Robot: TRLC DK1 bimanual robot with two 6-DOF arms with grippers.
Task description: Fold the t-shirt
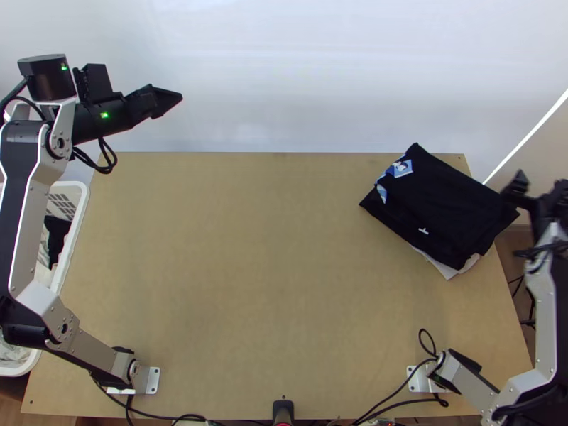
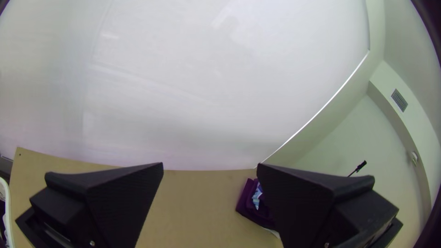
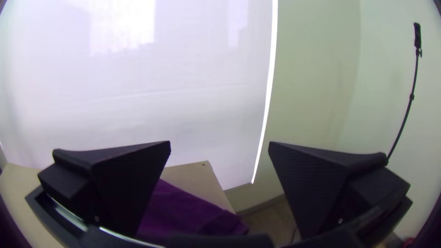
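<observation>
Right now, you're working with two released grippers: the left gripper (image 2: pixel 210 164) is hanging with its jaws parted and grasping nothing, and the right gripper (image 3: pixel 219 143) is likewise holding its jaws wide, with no cloth pinched in them. Your black t-shirt (image 1: pixel 454 202) is lying as a folded bundle on the table (image 1: pixel 248 284), just beside the right jaws as you're looking from above, and well apart from the left ones. Some pale cloth (image 1: pixel 449 270) is peeking from under its edge, on the side away from the far wall. You're probably dealing with something light, soft and limp, not fragile, likely to be sagging between grips and sliding over the layer beneath. If you're adjusting it, you'd best be pinching all the black layers at a corner nearest the right jaws, while leaving the pale cloth out; a shallow bite is likely to be peeling off only the top layer. Its long axis is running diagonally, from a far end facing the left jaws to a nearer end lying close to the right jaws. The blue-and-white patch (image 1: pixel 401 168) is sitting at that far end, pointing away from the right jaws. By its shape, the folding is looking nearly or fully done.
</observation>
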